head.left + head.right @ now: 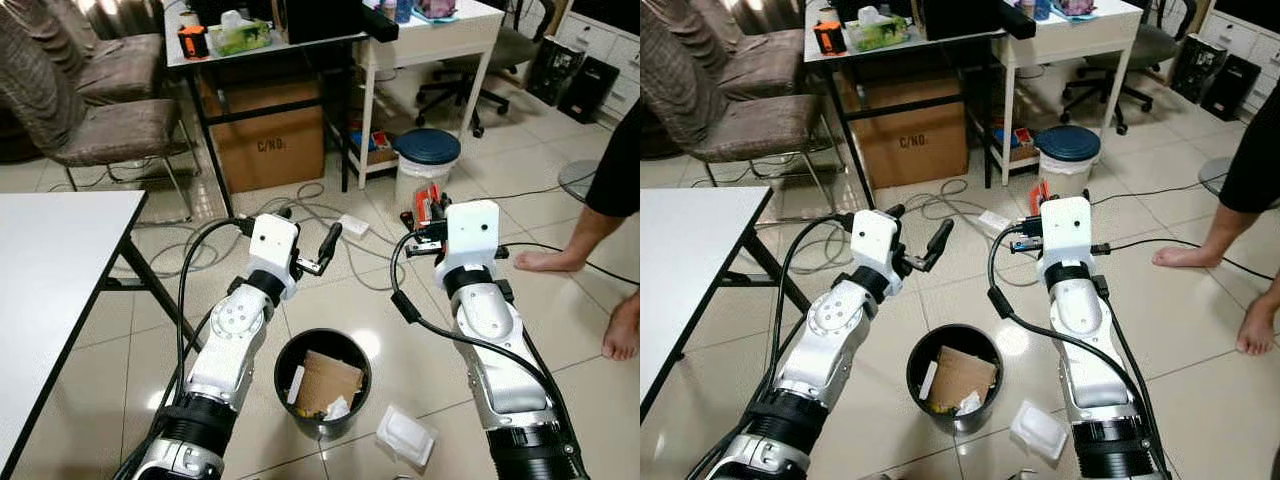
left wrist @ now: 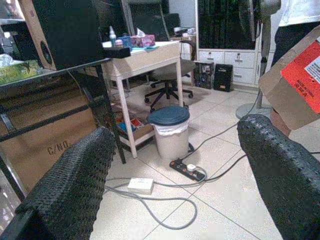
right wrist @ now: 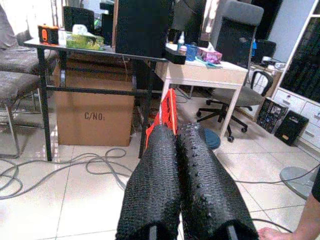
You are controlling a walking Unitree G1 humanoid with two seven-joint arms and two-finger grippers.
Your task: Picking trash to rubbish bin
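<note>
The rubbish bin (image 1: 322,382) stands on the floor between my forearms, nearer me than my right tool (image 1: 430,207), which pinches a piece of brown cardboard with a red label (image 3: 167,116) upright between its pressed-together fingers. My left tool (image 1: 318,250) is spread, holding nothing. A white packet (image 1: 405,437) lies beside the bin.

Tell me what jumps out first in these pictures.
The two silver arms reach forward over a black bin on the tiled floor, already holding cardboard and paper. The right gripper is shut on a piece of brown cardboard with a red and white label, while the left gripper hangs open and empty. A white wrapper lies on the floor just right of the bin.
</note>
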